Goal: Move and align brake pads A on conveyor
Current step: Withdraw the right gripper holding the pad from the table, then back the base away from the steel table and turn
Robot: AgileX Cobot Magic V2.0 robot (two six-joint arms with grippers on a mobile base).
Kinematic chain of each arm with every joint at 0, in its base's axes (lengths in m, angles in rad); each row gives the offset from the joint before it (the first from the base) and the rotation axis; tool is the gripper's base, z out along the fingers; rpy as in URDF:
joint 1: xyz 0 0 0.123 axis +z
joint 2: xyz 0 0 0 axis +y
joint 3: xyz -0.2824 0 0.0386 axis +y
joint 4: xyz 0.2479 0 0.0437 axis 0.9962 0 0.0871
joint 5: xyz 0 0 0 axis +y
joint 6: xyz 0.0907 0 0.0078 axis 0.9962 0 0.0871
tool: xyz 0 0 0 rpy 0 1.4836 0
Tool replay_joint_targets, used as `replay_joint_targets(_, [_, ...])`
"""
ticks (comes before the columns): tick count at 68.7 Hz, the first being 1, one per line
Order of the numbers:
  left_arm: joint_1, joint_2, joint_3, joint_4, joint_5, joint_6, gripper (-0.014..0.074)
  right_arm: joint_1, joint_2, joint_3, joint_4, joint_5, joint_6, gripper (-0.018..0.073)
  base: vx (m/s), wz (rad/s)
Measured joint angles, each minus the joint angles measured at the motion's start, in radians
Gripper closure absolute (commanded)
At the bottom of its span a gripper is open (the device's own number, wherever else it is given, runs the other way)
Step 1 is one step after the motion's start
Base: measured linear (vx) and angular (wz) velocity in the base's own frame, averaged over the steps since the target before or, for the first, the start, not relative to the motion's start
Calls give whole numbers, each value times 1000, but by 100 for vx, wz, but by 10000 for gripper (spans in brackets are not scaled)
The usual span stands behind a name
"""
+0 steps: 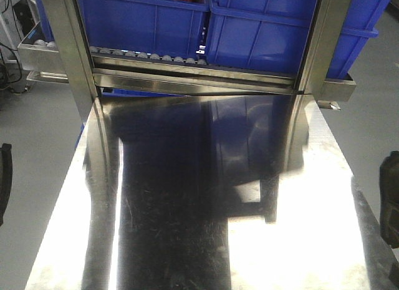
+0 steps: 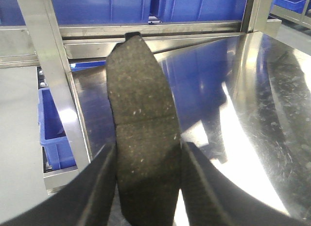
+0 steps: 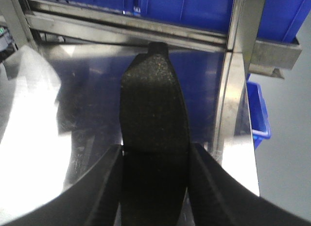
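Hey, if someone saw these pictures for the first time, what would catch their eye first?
A dark grooved brake pad fills the left wrist view, clamped in the left hand, and a second brake pad sits likewise in the right hand. Beneath both spreads the mirror-bright steel table, with blue bins on the rack at its far end.

A shiny steel table [image 1: 187,240] stretches ahead, mirroring the rack behind it. Two big blue bins [image 1: 143,22] sit side by side on a roller track [image 1: 149,56] between steel uprights [image 1: 65,47]. A smaller blue crate [image 2: 51,124] sits lower down, beside the table, above the grey floor [image 1: 31,146].
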Motion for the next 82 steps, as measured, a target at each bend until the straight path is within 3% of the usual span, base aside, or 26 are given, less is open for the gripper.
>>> replay_joint_targets(40, [0, 0, 0, 0, 0, 0, 536, 0, -67, 40, 0, -103, 0, 564, 0, 0])
replay_joint_targets(82, [0, 0, 0, 0, 0, 0, 536, 0, -67, 40, 0, -106, 0, 564, 0, 0])
